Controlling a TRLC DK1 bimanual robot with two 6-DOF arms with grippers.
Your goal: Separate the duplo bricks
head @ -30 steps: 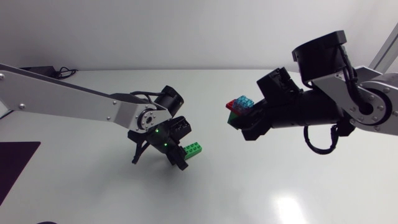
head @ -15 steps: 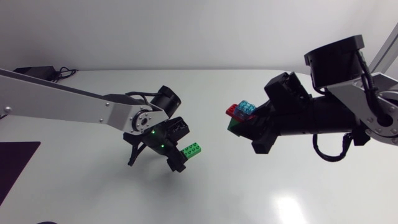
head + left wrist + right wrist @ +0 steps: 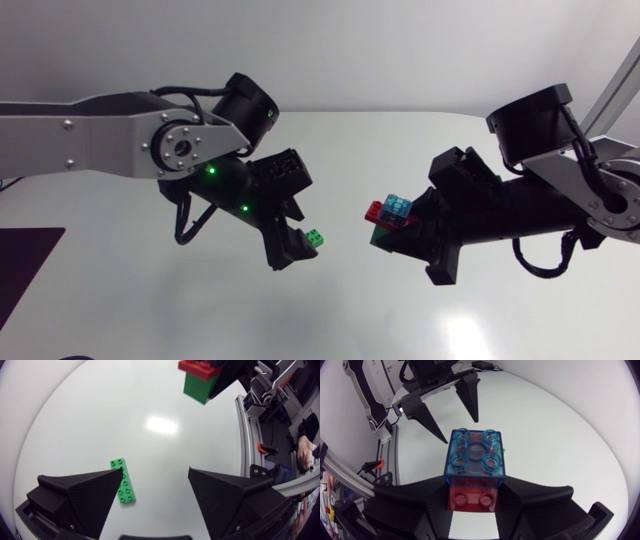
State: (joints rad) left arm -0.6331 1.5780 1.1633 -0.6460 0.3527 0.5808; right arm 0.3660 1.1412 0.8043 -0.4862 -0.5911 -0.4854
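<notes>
White tabletop (image 3: 420, 160) carries one loose green brick (image 3: 123, 487), at about 8 o'clock from the stack (image 3: 474, 462); your left jaws hang wide open and empty above it. Your right jaws grip the blue-red-green stack aloft, so seemingly two joints remain to split.

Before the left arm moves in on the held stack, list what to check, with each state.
1. Right gripper shut on the stack: ok.
2. Left gripper open and empty: ok.
3. Loose green brick lying flat on the table: ok.
4. Blue brick, red brick and green base brick apart: not ok, joined.
5. Left gripper lined up with the stack: not ok, stack sits off to one side.
6. Grip firm enough to pull against: cannot tell.
</notes>
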